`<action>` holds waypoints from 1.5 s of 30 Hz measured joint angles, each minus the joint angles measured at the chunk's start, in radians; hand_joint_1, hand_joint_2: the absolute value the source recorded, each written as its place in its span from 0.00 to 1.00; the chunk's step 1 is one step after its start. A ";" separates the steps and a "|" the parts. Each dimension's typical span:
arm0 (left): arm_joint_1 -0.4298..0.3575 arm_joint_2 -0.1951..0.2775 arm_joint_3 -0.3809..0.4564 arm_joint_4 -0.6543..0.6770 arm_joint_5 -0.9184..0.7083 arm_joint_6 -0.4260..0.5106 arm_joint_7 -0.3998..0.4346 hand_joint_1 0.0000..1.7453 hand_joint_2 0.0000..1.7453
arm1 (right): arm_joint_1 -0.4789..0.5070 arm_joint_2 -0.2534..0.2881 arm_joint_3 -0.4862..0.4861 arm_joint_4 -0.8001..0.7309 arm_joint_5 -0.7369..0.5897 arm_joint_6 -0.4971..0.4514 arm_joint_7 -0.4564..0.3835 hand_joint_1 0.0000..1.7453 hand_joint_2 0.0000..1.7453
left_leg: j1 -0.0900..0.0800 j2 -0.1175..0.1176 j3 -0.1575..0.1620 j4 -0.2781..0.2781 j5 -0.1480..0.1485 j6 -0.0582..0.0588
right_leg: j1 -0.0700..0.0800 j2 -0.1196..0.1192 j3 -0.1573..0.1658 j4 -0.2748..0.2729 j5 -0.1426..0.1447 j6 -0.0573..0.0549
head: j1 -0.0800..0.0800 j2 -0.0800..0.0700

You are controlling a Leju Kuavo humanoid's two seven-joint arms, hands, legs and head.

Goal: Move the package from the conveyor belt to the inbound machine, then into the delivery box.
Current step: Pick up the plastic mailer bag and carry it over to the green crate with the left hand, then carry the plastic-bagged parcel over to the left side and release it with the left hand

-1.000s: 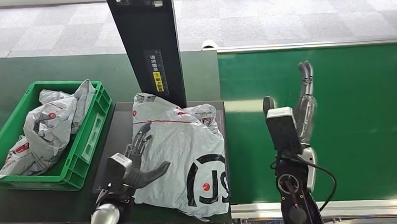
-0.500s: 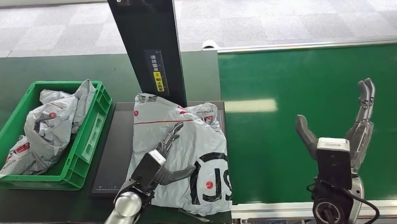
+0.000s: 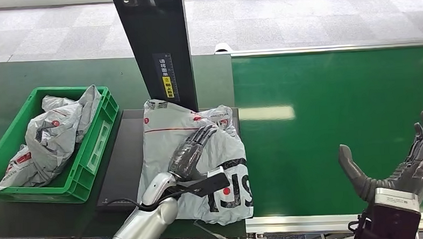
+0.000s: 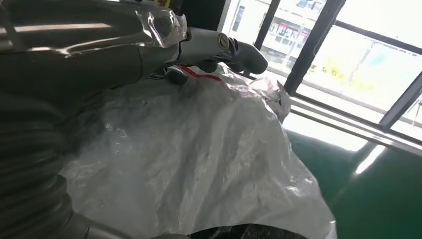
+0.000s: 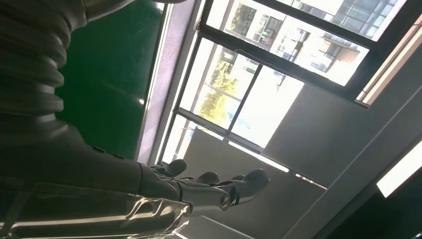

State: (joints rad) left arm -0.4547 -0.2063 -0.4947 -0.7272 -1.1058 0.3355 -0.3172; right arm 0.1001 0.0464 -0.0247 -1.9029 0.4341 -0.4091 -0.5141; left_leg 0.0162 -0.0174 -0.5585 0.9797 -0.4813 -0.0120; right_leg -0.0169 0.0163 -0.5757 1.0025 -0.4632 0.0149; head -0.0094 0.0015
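Grey package (image 3: pixel 192 163) lies crumpled on the dark machine plate (image 3: pixel 120 166), against the black post (image 3: pixel 155 46) at 12 o'clock. Left hand (image 3: pixel 192 152) sweeps across the package, fingers spread, not gripping. Right hand (image 3: pixel 402 165) is released, holding nothing, over the green belt (image 3: pixel 332 92) at 4 o'clock. Green box (image 3: pixel 95 151) with bags (image 3: pixel 54 134) sits at 9 o'clock.

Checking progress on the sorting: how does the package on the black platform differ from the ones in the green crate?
The package on the platform lies spread flat under the left hand; the crate packages sit crumpled, untouched, inside the green crate. Both are grey plastic mailers with red marks.
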 joint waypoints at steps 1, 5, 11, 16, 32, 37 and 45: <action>-0.009 -0.001 -0.010 0.026 -0.030 0.007 0.014 0.71 1.00 | 0.000 0.005 -0.004 -0.001 -0.002 0.007 -0.001 0.00 1.00 | 0.000 0.000 0.000 0.000 0.000 0.000 | 0.000 0.000 0.000 0.000 0.000 0.000 | 0.000 0.000; -0.036 -0.004 -0.033 0.116 -0.079 0.011 0.031 1.00 1.00 | -0.001 0.019 -0.021 -0.002 -0.014 0.028 -0.001 0.00 1.00 | 0.000 0.000 0.000 0.000 0.000 0.000 | 0.000 0.000 0.001 0.000 0.000 0.000 | 0.000 0.000; -0.066 -0.008 -0.040 0.181 -0.088 0.012 0.030 1.00 1.00 | -0.002 0.031 -0.035 -0.002 -0.028 0.043 -0.006 0.00 1.00 | 0.000 0.000 0.002 0.000 0.000 0.000 | 0.000 0.000 0.003 0.000 0.000 0.000 | 0.000 0.000; -0.082 -0.009 -0.040 0.202 -0.091 0.012 0.029 1.00 1.00 | -0.003 0.037 -0.039 -0.002 -0.029 0.046 -0.007 0.00 1.00 | 0.000 0.000 0.005 0.000 0.000 0.000 | 0.000 0.000 0.006 0.000 0.000 0.000 | 0.000 0.000; -0.026 -0.004 -0.004 0.083 0.161 -0.068 -0.219 1.00 1.00 | -0.030 0.041 -0.053 0.004 -0.053 0.053 -0.007 0.00 1.00 | 0.000 0.000 0.005 0.000 0.000 0.000 | 0.000 0.000 0.005 0.000 0.000 0.000 | 0.000 0.000; 0.090 0.063 0.028 -0.358 0.375 -0.127 -0.251 1.00 1.00 | 0.002 0.043 -0.069 0.004 -0.094 0.039 -0.014 0.00 1.00 | 0.000 0.001 0.002 0.000 0.000 0.000 | 0.000 0.001 0.002 0.000 0.000 0.000 | 0.000 0.000; 0.193 0.169 0.107 -0.830 0.365 -0.033 -0.260 1.00 1.00 | 0.080 0.068 -0.064 0.004 -0.084 0.056 -0.007 0.00 1.00 | 0.001 0.001 0.000 -0.001 0.000 0.000 | 0.001 0.001 0.001 0.000 -0.001 0.000 | 0.000 0.000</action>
State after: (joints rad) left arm -0.2619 -0.0376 -0.3873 -1.5568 -0.7409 0.3029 -0.5769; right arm 0.1805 0.1145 -0.0885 -1.8986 0.3500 -0.3526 -0.5213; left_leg 0.0169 -0.0167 -0.5586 0.9786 -0.4816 -0.0124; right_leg -0.0160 0.0168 -0.5751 1.0027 -0.4644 0.0146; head -0.0095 0.0015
